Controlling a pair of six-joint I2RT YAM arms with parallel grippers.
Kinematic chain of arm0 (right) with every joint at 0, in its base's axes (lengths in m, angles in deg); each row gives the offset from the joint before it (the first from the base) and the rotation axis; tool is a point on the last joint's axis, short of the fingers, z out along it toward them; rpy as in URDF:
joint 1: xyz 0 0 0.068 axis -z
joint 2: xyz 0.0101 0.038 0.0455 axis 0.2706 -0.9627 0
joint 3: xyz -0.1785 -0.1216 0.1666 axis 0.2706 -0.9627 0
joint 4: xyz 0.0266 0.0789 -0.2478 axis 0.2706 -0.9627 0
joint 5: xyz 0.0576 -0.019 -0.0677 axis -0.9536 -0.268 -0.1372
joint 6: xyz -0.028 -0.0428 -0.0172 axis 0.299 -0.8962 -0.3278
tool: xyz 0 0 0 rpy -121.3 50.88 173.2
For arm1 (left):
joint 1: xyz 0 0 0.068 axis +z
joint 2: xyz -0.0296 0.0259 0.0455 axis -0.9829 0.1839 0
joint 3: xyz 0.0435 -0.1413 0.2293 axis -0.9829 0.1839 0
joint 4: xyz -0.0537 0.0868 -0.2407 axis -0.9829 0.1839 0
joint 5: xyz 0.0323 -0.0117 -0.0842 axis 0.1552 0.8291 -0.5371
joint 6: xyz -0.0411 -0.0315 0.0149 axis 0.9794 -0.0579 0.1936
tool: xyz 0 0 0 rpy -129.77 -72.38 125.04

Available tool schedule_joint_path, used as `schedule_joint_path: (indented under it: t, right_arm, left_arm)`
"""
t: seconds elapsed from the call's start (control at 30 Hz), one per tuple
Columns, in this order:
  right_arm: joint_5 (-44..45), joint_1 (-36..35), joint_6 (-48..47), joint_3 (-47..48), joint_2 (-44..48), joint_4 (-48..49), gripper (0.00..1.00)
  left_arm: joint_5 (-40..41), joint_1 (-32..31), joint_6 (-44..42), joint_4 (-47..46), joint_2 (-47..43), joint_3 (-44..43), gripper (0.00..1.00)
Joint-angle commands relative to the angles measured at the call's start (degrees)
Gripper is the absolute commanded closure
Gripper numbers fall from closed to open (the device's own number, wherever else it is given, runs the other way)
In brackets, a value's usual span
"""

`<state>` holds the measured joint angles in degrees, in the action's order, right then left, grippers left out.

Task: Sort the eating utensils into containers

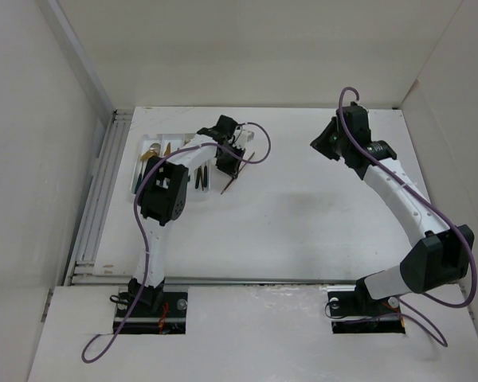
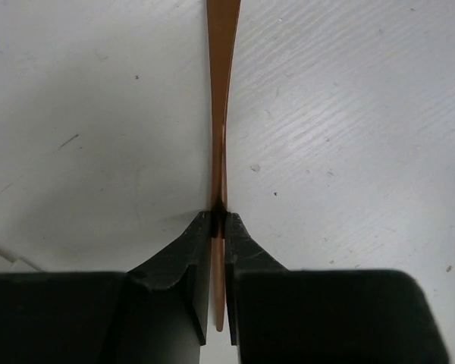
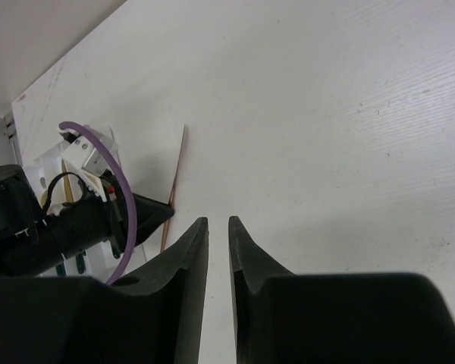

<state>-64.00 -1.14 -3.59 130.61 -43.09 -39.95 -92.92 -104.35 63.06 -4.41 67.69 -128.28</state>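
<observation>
You had the white table [image 1: 303, 207] with the tray [image 1: 148, 138] at its far left, utensils [image 1: 161, 150] inside. Your left gripper [image 2: 220, 218] pinched a slim gold utensil [image 2: 221, 83] just right of the tray. Your right gripper [image 3: 218, 225] hung well apart, jaws slightly spread.

Gold utensil [image 2: 221, 114]; black left pincer [image 2: 220, 217]; white table [image 2: 349, 114] (faint grain streaks); purple cable [image 3: 130, 220].

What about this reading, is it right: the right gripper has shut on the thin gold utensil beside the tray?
Wrong arm. It is the left gripper that has shut on the thin gold utensil beside the tray; the left wrist view shows its jaws pinching it. The right gripper holds nothing.
</observation>
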Motion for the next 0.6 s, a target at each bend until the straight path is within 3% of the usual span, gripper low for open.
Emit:
schedule_joint_path:
  t: [0.0, 0.57]
  right_arm:
    - [0.18, 0.41, -0.73, -0.68, 1.97, 2.14, 0.78]
    - [0.18, 0.41, -0.2, -0.68, 2.5, 2.14, 0.79]
  left_arm:
    - [-5.08, 0.96, 3.24, -1.75, -5.0, 1.29, 1.0]
    - [-6.14, 2.88, 5.53, -3.61, -10.09, -1.24, 1.0]
